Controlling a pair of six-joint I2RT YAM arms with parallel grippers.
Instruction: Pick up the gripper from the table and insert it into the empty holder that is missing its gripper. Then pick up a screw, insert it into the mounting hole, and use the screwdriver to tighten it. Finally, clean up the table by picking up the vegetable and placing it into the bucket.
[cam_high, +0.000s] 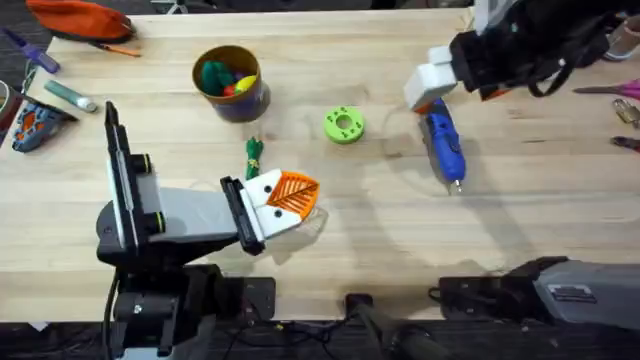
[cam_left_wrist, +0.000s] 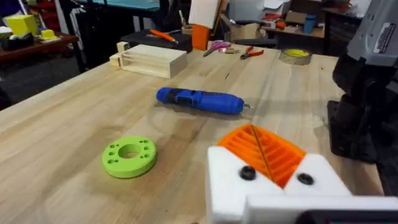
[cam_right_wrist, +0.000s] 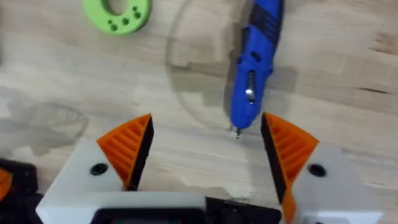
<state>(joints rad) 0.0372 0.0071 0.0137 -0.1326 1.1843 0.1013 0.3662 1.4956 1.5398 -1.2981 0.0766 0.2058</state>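
The blue screwdriver (cam_high: 445, 148) lies on the wooden table (cam_high: 400, 230) at the right, metal tip toward the front edge. My right gripper (cam_high: 432, 85) hangs over its rear end; in the right wrist view the gripper (cam_right_wrist: 208, 134) is open, and the screwdriver (cam_right_wrist: 255, 62) lies just beyond its orange pads (cam_right_wrist: 127, 149). My left gripper (cam_high: 293, 192) rests low at centre-left, shut with its orange pads (cam_left_wrist: 264, 149) pressed together and nothing visible between them. The dark green vegetable (cam_high: 253, 155) lies just behind it. The bucket (cam_high: 230, 82) stands at back left. The loose gripper, holder and screw are out of view.
A lime-green ring disc (cam_high: 344, 124) lies between the bucket and the screwdriver. An orange pouch (cam_high: 80, 18) and a marker (cam_high: 70, 95) sit at the far left, scissors (cam_high: 610, 90) at the right edge. A wooden box (cam_left_wrist: 152, 61) stands farther back.
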